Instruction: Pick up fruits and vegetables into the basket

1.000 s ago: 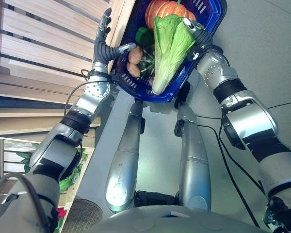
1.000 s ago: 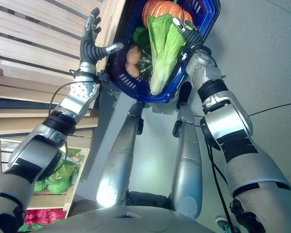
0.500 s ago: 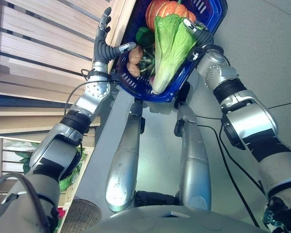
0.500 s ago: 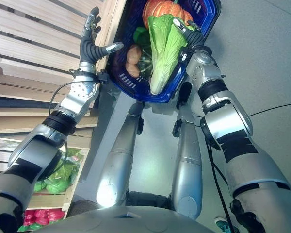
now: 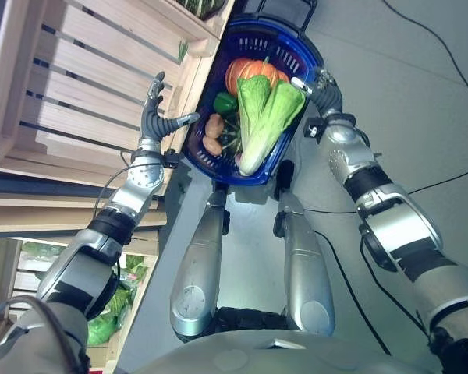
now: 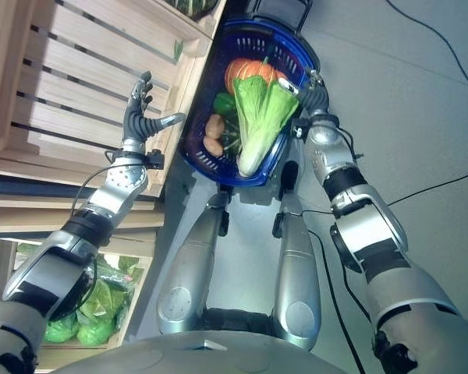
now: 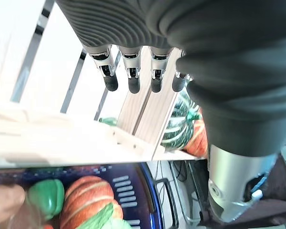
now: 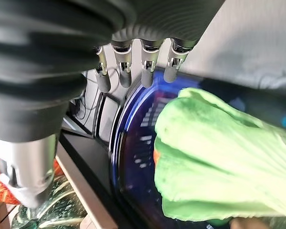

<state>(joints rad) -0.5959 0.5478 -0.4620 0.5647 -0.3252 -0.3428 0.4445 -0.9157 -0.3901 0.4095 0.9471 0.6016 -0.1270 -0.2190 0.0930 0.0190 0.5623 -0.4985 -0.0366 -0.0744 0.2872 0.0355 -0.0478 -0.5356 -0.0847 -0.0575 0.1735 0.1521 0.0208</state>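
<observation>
Wooden crate [image 5: 78, 101]: slatted, at your far left; more produce shows past its slats in the left wrist view.
Left hand [image 5: 154, 117]: raised against the crate's corner just left of the basket, fingers straight, thumb out towards the rim; it holds nothing.
Basket [image 5: 218, 167]: blue plastic, slotted walls, on the floor beside the crate. Judged rigid enough to take by the rim.
Potatoes [image 5: 213, 134]: two, brown, against the basket's left wall. Firm and light by the look; you could take one whole in the hand.
Green pepper [image 5: 225, 103]: in the basket, above the potatoes. Smooth skin, likely slippery.
Pumpkin [image 5: 248, 74]: orange, at the far end of the basket. Probably the heaviest piece; cup it from beneath.
Cabbage [image 5: 264, 117]: long, leafy, lying across the load with its pale stalk inside the near rim. Leaves soft and easily bruised; you should hold the stalk.
Right hand [image 5: 321, 84]: at the basket's right rim beside the cabbage leaves, fingers extended, nothing in its grasp.
</observation>
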